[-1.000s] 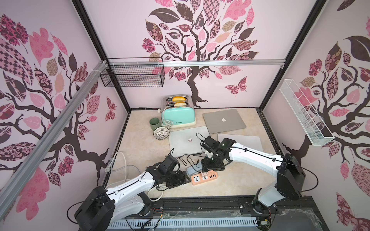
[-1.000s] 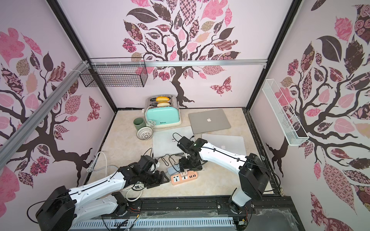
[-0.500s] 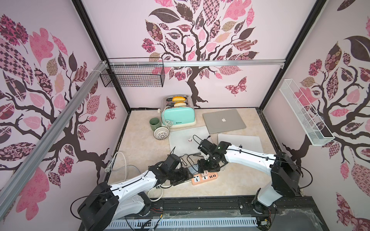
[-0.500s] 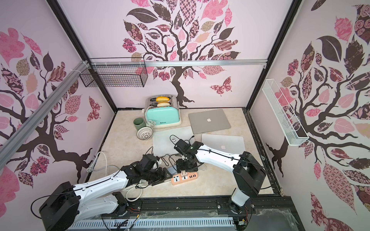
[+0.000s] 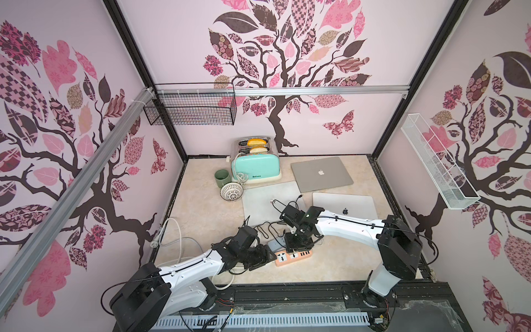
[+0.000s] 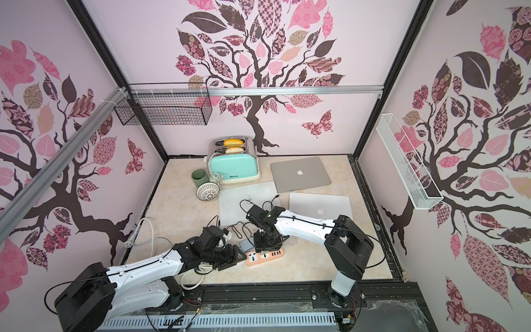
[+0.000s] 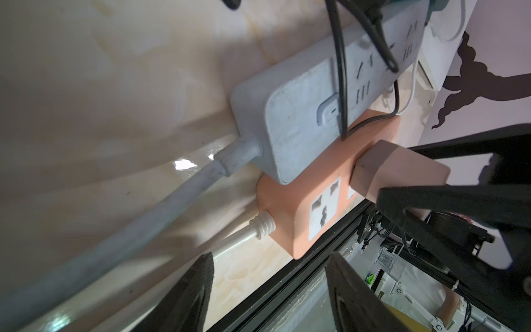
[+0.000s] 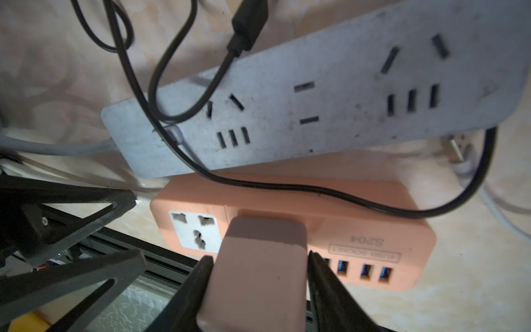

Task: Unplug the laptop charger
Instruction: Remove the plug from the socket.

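right tool [image 8: 260, 263] gripping pink charger [image 8: 264, 238] plugged in orange power strip [image 7: 287, 207], left tool [image 7: 271, 258] wide nearby

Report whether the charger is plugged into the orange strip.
Plugged in: the charger sits flush against the orange strip, no prongs showing, with the right tool gripping it.

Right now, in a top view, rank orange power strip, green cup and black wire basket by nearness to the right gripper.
1. orange power strip, right beneath it.
2. green cup, by the toaster.
3. black wire basket, on the back wall.
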Controlling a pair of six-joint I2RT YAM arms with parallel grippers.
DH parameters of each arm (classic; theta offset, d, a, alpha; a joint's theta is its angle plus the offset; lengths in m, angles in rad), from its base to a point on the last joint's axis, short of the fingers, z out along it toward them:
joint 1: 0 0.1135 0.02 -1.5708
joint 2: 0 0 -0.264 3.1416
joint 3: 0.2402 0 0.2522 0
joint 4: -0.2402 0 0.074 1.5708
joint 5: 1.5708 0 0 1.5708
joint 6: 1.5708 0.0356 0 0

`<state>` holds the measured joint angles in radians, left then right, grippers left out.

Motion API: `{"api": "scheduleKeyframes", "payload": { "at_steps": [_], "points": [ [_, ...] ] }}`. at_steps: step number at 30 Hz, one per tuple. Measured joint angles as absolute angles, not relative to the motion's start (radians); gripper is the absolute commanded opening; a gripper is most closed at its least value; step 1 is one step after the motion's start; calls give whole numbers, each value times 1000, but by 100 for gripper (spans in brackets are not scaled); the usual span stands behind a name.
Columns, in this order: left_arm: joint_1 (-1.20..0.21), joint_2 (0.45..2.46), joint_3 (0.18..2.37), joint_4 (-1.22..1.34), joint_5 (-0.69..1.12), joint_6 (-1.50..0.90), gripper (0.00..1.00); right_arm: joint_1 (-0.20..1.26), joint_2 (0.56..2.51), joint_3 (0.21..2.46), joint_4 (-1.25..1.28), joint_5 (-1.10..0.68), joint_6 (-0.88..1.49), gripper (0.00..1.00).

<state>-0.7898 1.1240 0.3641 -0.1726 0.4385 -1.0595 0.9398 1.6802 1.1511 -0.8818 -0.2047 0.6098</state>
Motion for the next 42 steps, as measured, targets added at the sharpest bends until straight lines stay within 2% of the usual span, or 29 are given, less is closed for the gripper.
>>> {"api": "scheduleKeyframes", "payload": {
  "at_steps": [4,10,19,28,37,42],
  "points": [
    [-800,1157,386,-172,427,-1066,64,941,1679,1152,-885,-194,609,40],
    [-829,1265,461,-176,380,-1062,59,945,1677,1152,-886,-187,612,35],
    [-963,1374,591,-273,217,-1047,46,953,1661,1150,-912,-151,635,24],
    [-1011,1383,621,-283,144,-1043,43,960,1596,1137,-934,-109,691,23],
    [-1014,1385,611,-281,136,-1042,42,945,1486,1129,-821,-138,774,22],
    [-1015,1366,609,-312,136,-1036,42,937,1473,1109,-829,-139,781,28]
  ]
}}
